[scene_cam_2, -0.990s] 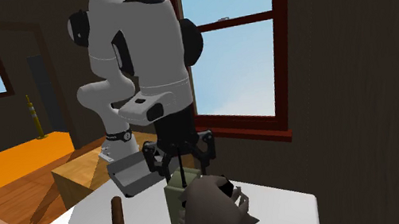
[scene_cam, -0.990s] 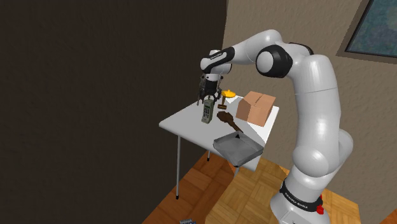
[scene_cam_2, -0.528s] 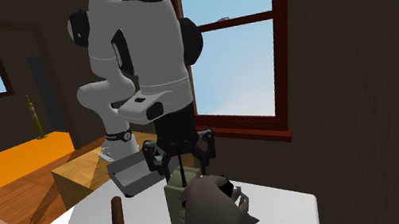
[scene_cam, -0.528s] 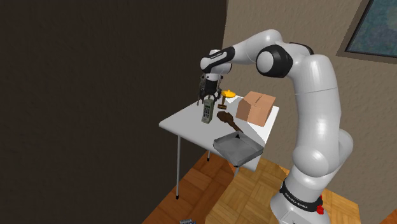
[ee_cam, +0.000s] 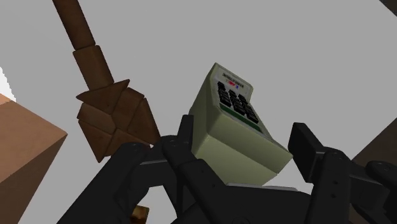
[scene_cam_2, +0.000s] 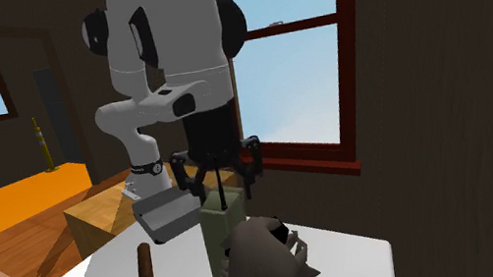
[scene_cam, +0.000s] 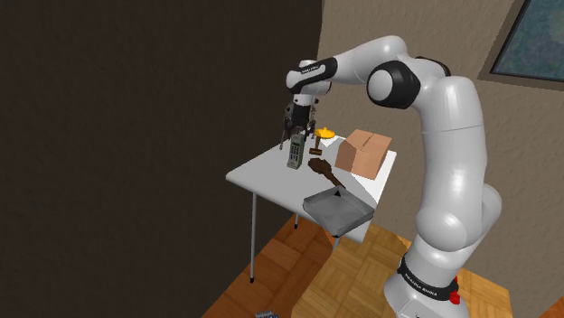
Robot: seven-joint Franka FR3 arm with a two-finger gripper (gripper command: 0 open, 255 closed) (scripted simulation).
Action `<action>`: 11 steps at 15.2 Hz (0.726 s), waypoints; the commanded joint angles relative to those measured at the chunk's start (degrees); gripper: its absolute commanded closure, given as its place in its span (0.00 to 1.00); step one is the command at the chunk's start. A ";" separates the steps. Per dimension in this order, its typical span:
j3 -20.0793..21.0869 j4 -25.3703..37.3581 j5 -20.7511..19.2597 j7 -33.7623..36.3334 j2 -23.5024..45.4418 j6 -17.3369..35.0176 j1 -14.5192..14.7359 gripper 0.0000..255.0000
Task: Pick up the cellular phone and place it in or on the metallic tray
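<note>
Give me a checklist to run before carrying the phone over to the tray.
1. Grip: the gripper clasps the cellular phone near its top end: ok.
2. Phone's lower end clear of the table: cannot tell.
3. Grey tray sits open side up at the table's near edge in the shoulder view: ok.
4. Straight path: a brown wooden tool lies between phone and tray: not ok, probably pass above it.
5. Cardboard box stands apart from the phone: ok.

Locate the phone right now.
Shoulder view: the phone is upright in the gripper over the white table, just left of the brown wooden tool, with the cardboard box further right.
</note>
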 commanded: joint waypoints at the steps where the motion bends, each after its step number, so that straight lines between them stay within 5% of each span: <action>1: -0.02 1.18 -0.09 0.20 -0.24 -1.37 0.01 1.00; 11: -0.16 7.43 -0.41 0.85 -1.19 -8.54 -0.19 1.00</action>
